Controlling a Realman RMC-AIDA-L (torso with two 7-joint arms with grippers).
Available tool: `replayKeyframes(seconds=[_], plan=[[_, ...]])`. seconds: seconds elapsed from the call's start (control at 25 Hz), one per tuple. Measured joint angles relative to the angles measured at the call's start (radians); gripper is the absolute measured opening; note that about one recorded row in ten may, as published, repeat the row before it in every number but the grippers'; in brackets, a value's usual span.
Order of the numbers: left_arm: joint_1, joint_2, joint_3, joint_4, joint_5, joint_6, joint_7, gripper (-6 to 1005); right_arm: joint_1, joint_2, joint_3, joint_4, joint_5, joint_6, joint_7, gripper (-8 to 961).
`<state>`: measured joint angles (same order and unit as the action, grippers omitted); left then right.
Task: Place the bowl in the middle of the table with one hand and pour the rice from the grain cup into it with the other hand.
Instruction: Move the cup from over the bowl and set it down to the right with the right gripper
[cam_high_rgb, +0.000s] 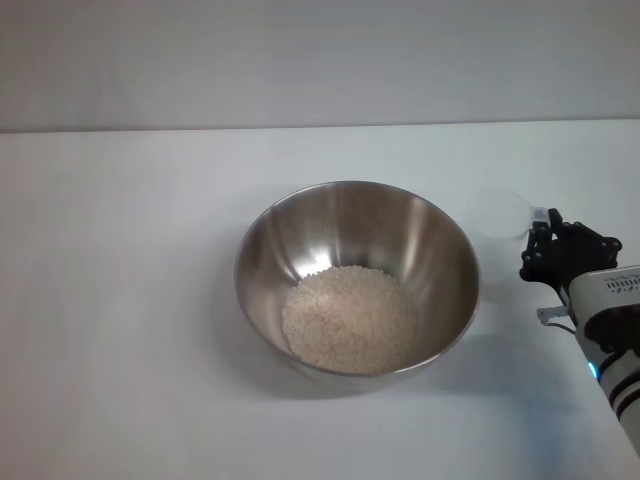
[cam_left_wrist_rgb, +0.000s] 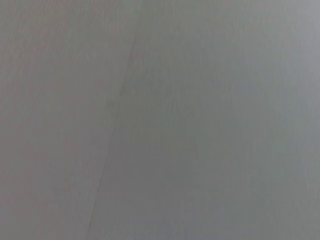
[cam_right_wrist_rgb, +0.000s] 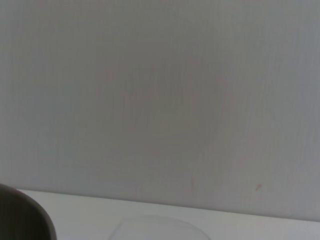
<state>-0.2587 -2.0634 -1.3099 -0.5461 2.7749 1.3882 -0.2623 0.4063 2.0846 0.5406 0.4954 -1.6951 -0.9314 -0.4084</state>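
Steel bowl (cam_high_rgb: 357, 277) mid-table (cam_high_rgb: 120, 300) holds the rice (cam_high_rgb: 350, 318); we judge pouring done, right gripper (cam_high_rgb: 541, 243) at the grain cup (cam_high_rgb: 500, 212), grip state unreadable.

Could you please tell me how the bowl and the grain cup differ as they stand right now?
The bowl is shiny steel and opaque; the grain cup is clear plastic. The bowl is far wider than the cup. The bowl holds the rice; the cup looks empty. The right claw is at the cup, not the bowl. Both stand upright on the table.
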Motion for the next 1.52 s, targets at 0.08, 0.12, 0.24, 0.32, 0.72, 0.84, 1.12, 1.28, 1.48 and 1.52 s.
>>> replayKeyframes(seconds=[0.08,0.12,0.24,0.32,0.72,0.84,1.12,1.28,1.48,1.52], plan=[[-0.002,0.000,0.000,0.001,0.000,0.000,0.000,172,-0.003,0.000,-0.001,0.001,0.000,-0.002,0.000,67],[-0.002,0.000,0.000,0.001,0.000,0.000,0.000,172,-0.003,0.000,-0.001,0.001,0.000,-0.002,0.000,75],[-0.003,0.001,0.000,0.001,0.000,0.000,0.001,172,-0.007,0.000,-0.001,0.003,0.000,-0.004,0.000,96],[-0.003,0.002,0.000,0.001,0.000,0.000,0.002,172,-0.012,0.000,-0.001,0.005,0.000,-0.005,0.000,102],[-0.006,0.002,-0.003,0.015,0.000,0.000,0.003,171,-0.029,0.000,-0.029,0.010,-0.001,-0.040,0.000,106],[-0.007,0.002,-0.004,0.019,0.000,0.000,0.003,171,-0.031,0.000,-0.035,0.010,-0.001,-0.042,0.001,107],[-0.007,0.002,-0.011,0.025,0.000,0.002,0.002,172,-0.024,-0.002,-0.035,0.001,0.001,-0.032,0.003,136],[-0.007,0.002,-0.011,0.026,0.000,0.008,0.002,172,-0.030,-0.001,-0.043,0.003,-0.002,-0.036,0.004,157],[-0.006,0.002,-0.011,0.030,0.000,0.012,0.002,172,-0.035,0.001,-0.065,0.004,-0.002,-0.043,0.021,167],[-0.006,0.002,-0.011,0.030,0.000,0.012,0.002,173,-0.035,0.001,-0.065,0.004,-0.002,-0.043,0.021,168]])
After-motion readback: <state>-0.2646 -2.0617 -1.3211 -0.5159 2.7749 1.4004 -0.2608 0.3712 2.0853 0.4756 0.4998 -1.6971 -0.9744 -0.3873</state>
